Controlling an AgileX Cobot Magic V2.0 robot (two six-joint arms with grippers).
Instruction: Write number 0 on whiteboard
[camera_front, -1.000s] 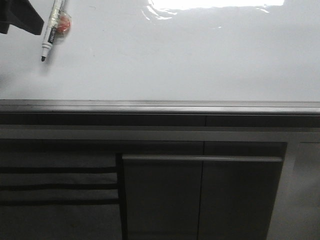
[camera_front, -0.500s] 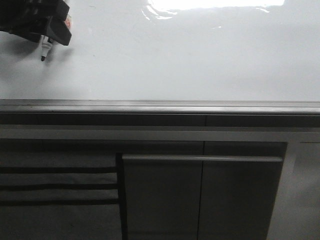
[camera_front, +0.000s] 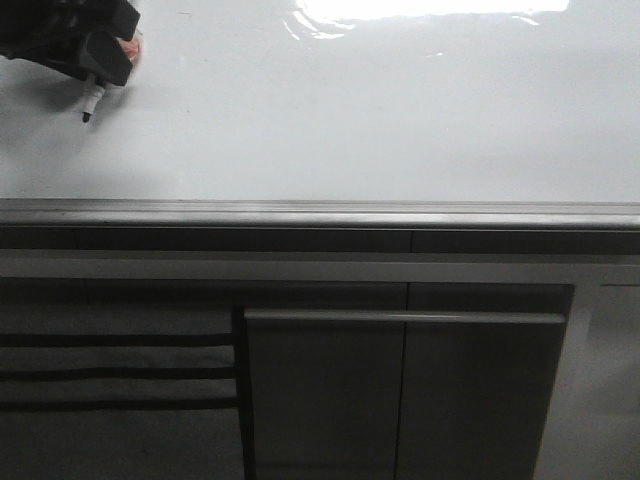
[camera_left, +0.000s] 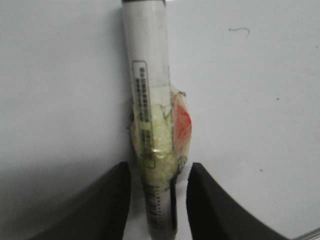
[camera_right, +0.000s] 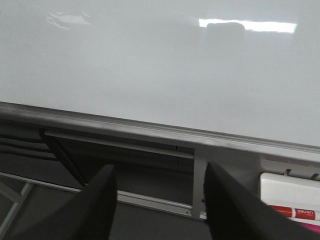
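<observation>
Left gripper open astride the marker lying on the whiteboard; right gripper open, empty

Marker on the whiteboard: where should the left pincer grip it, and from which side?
Grip the marker on its barrel at the taped section, coming straight down from above. It lies flat on the whiteboard, so only its two long sides are free. The left pincer already straddles it, open, one finger on each side. Closing there looks right.
</observation>
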